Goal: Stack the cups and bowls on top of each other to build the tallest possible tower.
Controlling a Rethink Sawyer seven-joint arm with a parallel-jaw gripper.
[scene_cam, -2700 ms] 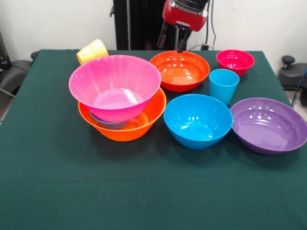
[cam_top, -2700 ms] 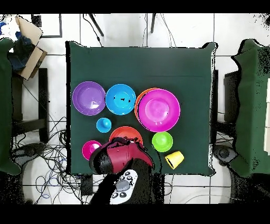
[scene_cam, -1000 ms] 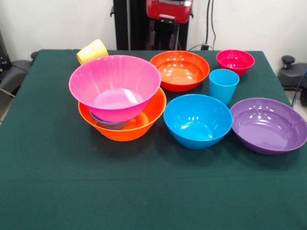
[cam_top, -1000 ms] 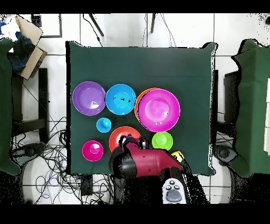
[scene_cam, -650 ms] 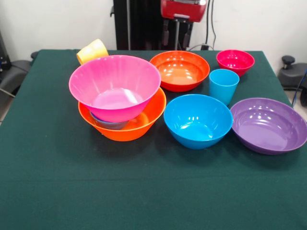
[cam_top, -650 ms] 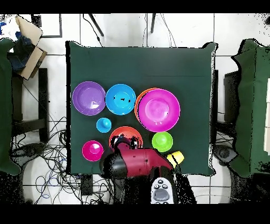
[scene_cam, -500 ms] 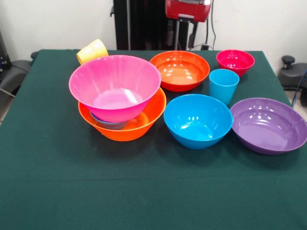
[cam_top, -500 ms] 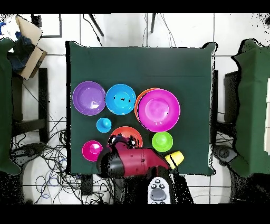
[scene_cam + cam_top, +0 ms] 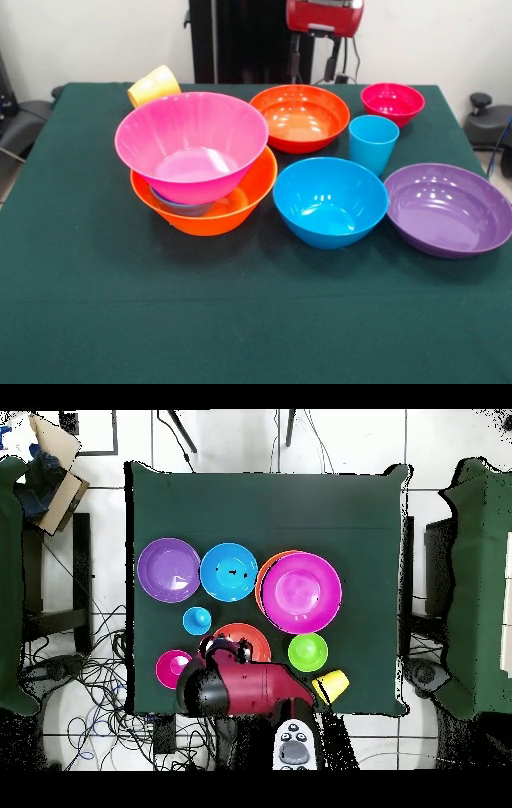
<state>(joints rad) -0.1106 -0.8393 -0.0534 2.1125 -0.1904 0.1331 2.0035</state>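
- The gripper (image 9: 313,58) hangs high over the red-orange bowl (image 9: 300,118). It holds nothing, and its two thin fingers (image 9: 296,56) stand wide open.
- A moment ago it sat lower, right over that bowl's back edge. Since then it has gone up and slid sideways, toward the small magenta bowl (image 9: 392,102). None of the bowls or cups has moved.
- So nothing got picked up. I think it is lining up a new try, maybe for the magenta bowl.
- The tower (image 9: 204,172) is in front of the gripper and off to one side. It is a big pink bowl (image 9: 191,144) sitting crooked in the big orange bowl (image 9: 240,204), with something small and bluish under it.
- The yellow cup (image 9: 154,85) lies tipped behind the tower.
- The light blue cup (image 9: 373,142), blue bowl (image 9: 330,201) and purple bowl (image 9: 448,208) wait on the tabletop (image 9: 240,320) in front of the gripper.
- From above, a small green bowl (image 9: 308,651) sits just beside the arm.
- Most of the stacking is not done yet.
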